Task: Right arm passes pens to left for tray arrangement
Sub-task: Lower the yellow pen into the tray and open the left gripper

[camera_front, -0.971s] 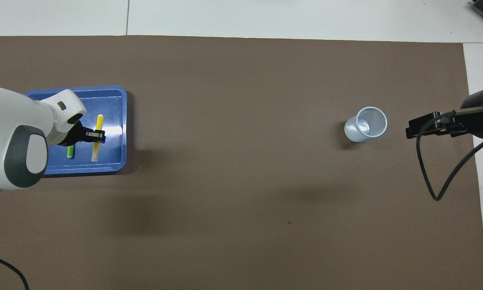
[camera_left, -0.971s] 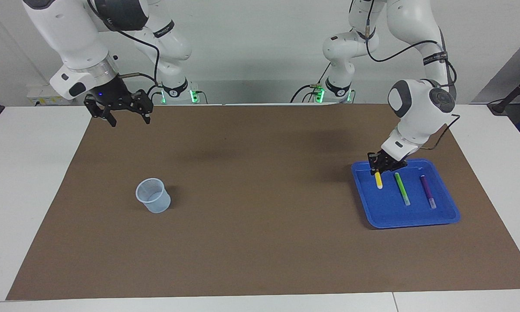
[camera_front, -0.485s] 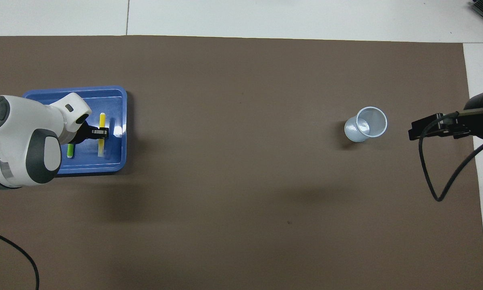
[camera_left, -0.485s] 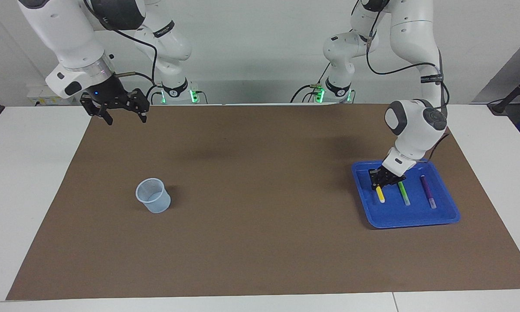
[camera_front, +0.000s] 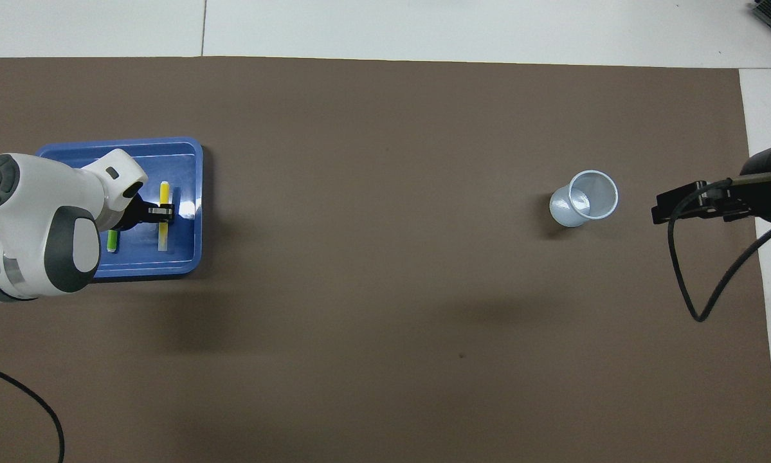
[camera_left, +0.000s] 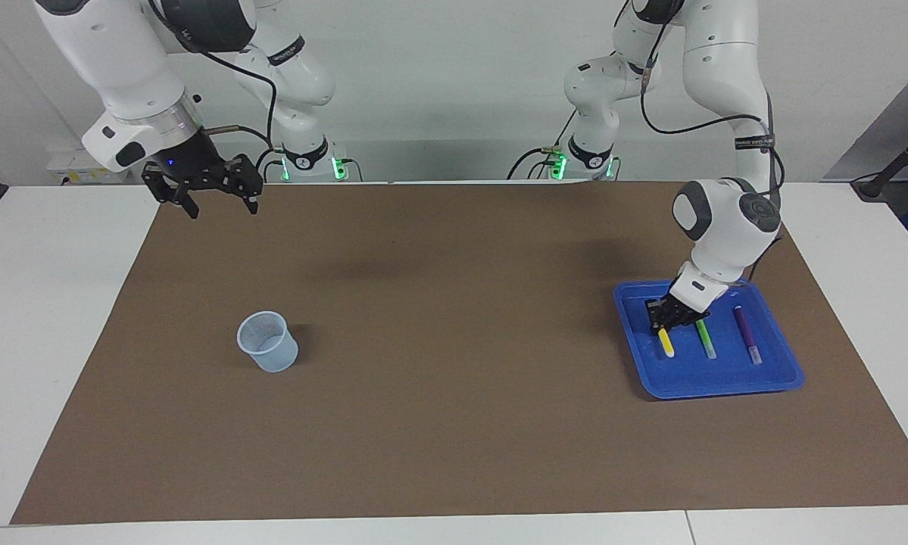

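The blue tray [camera_left: 726,390] [camera_front: 147,140] lies at the left arm's end of the mat. In it the purple pen [camera_left: 747,335] and the green pen [camera_left: 704,341] [camera_front: 112,241] lie side by side. My left gripper [camera_left: 662,327] [camera_front: 164,212] is down in the tray, shut on the yellow pen [camera_left: 666,344] [camera_front: 164,190], which sits low beside the green one. In the overhead view the left arm hides the purple pen. My right gripper [camera_left: 215,203] [camera_front: 656,211] hangs open and holds nothing, over the mat's end by its own base.
A small translucent bluish cup [camera_left: 268,342] [camera_front: 584,198] stands upright on the brown mat [camera_left: 438,363] toward the right arm's end. A black cable [camera_front: 694,283] loops down from the right arm's wrist.
The left gripper has come down and moved away from the robots with the yellow pen, bringing it low into the tray beside the green pen. The right gripper has barely moved and now waits.
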